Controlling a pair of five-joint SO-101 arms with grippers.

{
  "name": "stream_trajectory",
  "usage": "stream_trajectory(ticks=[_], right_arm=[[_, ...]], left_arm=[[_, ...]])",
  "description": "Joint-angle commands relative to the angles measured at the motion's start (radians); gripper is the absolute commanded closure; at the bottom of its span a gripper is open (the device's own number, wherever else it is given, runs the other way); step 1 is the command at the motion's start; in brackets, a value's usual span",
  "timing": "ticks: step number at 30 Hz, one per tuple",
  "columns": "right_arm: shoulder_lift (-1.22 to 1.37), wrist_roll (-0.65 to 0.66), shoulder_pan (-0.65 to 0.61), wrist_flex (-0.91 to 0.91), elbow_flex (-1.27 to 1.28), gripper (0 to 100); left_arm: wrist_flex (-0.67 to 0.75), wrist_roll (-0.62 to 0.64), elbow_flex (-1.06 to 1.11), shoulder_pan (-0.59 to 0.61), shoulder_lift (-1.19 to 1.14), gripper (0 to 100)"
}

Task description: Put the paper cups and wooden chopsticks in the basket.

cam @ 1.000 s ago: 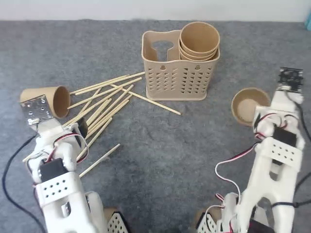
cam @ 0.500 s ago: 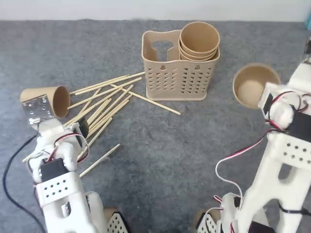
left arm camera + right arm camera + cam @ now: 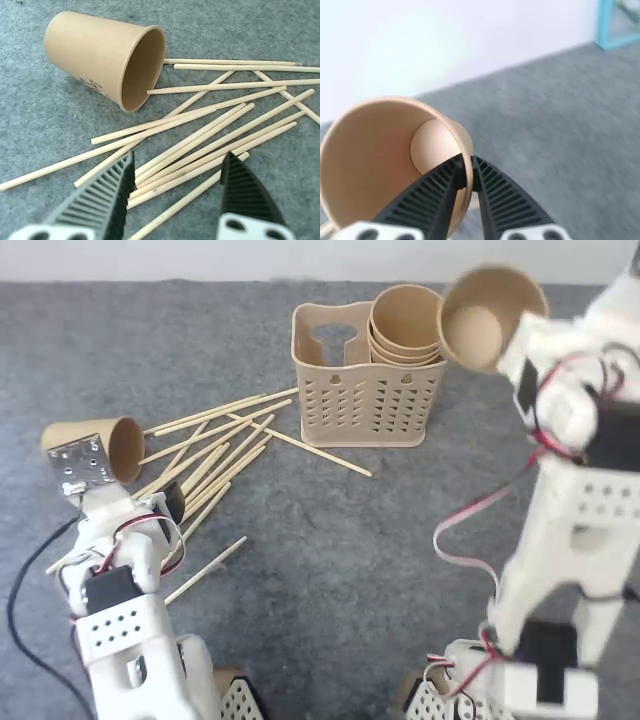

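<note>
My right hand (image 3: 468,172) pinches the rim of a paper cup (image 3: 490,315), tilted, raised beside the basket (image 3: 365,405) with its stacked cups (image 3: 405,325). My left hand (image 3: 180,157) gapes open over chopsticks (image 3: 200,145) scattered on the desk (image 3: 380,570), tipped cup (image 3: 100,57) nearby.

A grey, lightly flecked, carpet-like cover lies over the table (image 3: 400,540). At upper centre of the high view, a beige plastic basket (image 3: 365,405) has rows of small slot-shaped holes patterning its side. The stacked paper cups (image 3: 405,315) inside it are plain kraft brown. So are the raised paper cup (image 3: 492,315) at upper right and the tipped paper cup (image 3: 105,445) at left, which carries a short line of dark print. The wooden chopsticks (image 3: 215,455) are pale, unpainted blond wood. The left arm (image 3: 115,590) and right arm (image 3: 580,510) are white with black motor blocks and red, white and black wires. The left pincer (image 3: 180,162) and right pincer (image 3: 467,167) have black ribbed fingers on white bases. A white wall (image 3: 200,258) runs along the top edge.
</note>
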State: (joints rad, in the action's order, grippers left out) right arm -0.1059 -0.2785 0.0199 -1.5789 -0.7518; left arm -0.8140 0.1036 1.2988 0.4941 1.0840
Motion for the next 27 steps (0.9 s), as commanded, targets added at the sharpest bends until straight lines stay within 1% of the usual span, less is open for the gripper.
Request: stream_trajectory(ticks=[1, 5, 9, 14, 18, 23, 27], right_arm=[[0.093, -0.028, -0.065, 0.001, -0.238, 98.9], [0.217, -0.023, -0.114, 0.007, -0.405, 98.7], [0.328, -0.021, -0.128, 0.007, -0.488, 98.7], [0.414, -0.023, -0.117, -0.007, -0.493, 99.0], [0.420, -0.021, -0.096, -0.059, -0.493, 99.0], [0.432, -0.020, -0.097, -0.110, -0.485, 98.7], [0.449, 0.002, -0.101, -0.119, -0.468, 98.7]], left_arm=[[0.037, 0.000, -0.007, -0.008, -0.011, 74], [0.038, 0.000, -0.005, -0.008, -0.011, 74], [0.040, 0.000, -0.005, -0.008, -0.011, 74], [0.041, -0.002, -0.005, -0.008, -0.011, 74], [0.066, -0.003, 0.005, -0.008, -0.011, 74], [0.066, -0.003, 0.007, -0.008, -0.011, 74], [0.066, -0.003, 0.007, -0.008, -0.011, 74]])
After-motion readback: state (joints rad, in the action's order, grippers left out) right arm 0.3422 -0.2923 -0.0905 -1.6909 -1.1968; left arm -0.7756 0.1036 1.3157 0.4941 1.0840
